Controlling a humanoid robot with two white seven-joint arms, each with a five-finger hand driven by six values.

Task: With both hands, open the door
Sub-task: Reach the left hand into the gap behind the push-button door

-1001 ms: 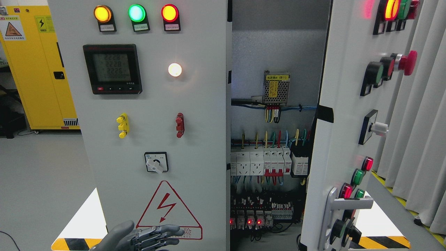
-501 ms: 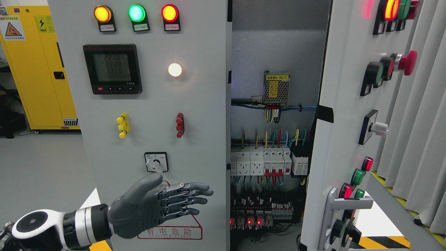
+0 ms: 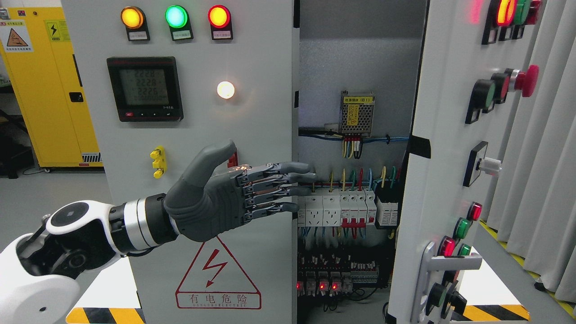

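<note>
A grey electrical cabinet fills the view. Its left door [image 3: 189, 135] faces me and looks shut, with four lamps, a meter and a warning triangle on it. The right door [image 3: 441, 180] is swung open, edge toward me, with a silver handle [image 3: 434, 265] low down. Between them the inside shows breakers [image 3: 346, 207] and wiring. My left hand [image 3: 252, 189] is held flat in front of the left door, fingers straight and pointing right; the fingertips [image 3: 306, 173] reach the door's right edge. It holds nothing. The right hand does not show.
A yellow cabinet [image 3: 49, 90] stands at the back left on the grey floor. Grey curtains [image 3: 540, 157] hang at the right, behind the open door. Buttons, among them a red mushroom button [image 3: 526, 81], stick out from the right door. Yellow-black floor tape [image 3: 103, 315] runs below.
My left hand has risen from the bottom edge to mid-door height and moved right, so the fingertips now reach the left door's right edge. The doors have not moved.
</note>
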